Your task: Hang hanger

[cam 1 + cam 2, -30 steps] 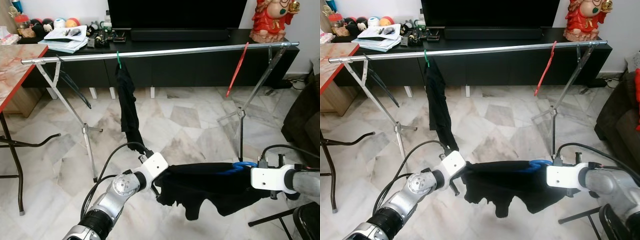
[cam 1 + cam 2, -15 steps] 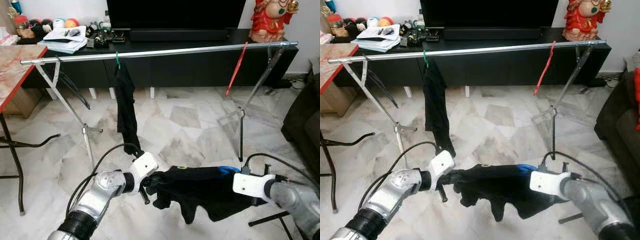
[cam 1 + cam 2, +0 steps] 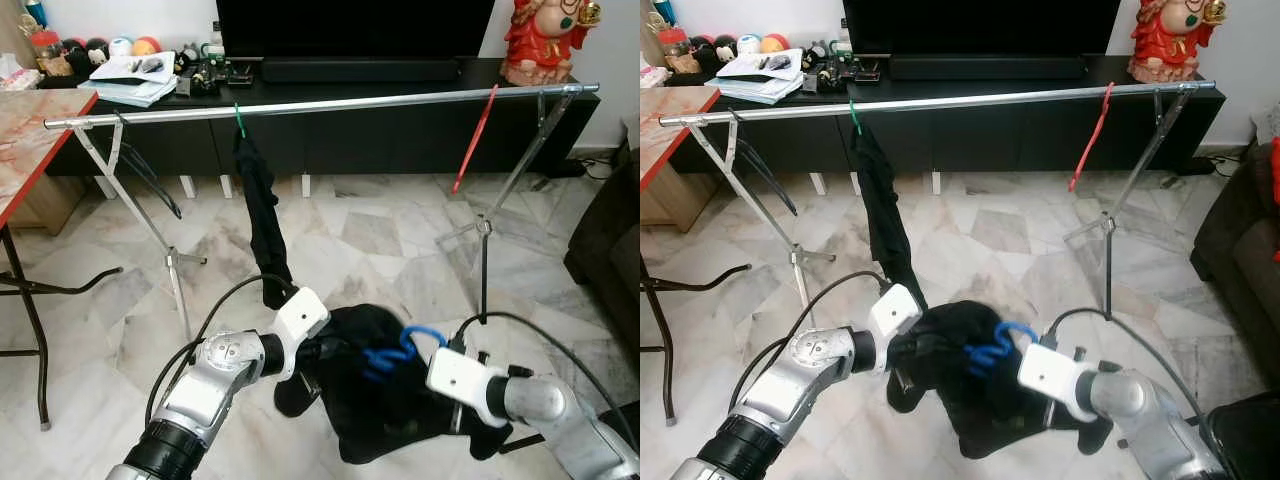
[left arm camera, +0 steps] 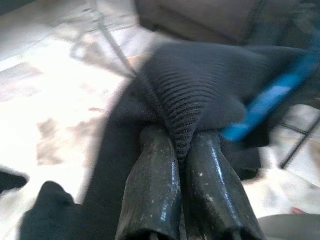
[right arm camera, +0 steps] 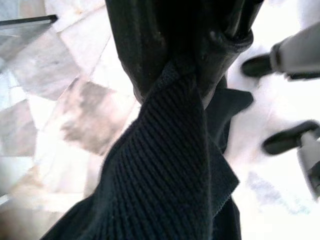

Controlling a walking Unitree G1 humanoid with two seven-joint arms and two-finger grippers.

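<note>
A black knit garment (image 3: 385, 425) on a blue hanger (image 3: 398, 347) hangs bunched low in front of me, between my two grippers. My left gripper (image 4: 181, 146) is shut on a fold of its fabric, with the blue hanger just beyond. My right gripper (image 5: 186, 75) is shut on the other side of the garment; in the eye views its fingers are buried in the cloth. The silver rail (image 3: 330, 102) runs across the room above and beyond. On the rail hang a green hanger (image 3: 238, 118) with a black garment (image 3: 264, 225), a red hanger (image 3: 474, 138) and a black hanger (image 3: 145, 170).
The rail's crossed legs (image 3: 176, 275) stand on the marble floor on both sides. A black TV console (image 3: 400, 135) with clutter is behind the rail. A red-edged table (image 3: 35, 125) is at my left, a dark sofa (image 3: 608, 245) at my right.
My two grippers have drawn closer together, so the stretched garment is now bunched between them. The blue hanger's hook now stands up out of the cloth.
</note>
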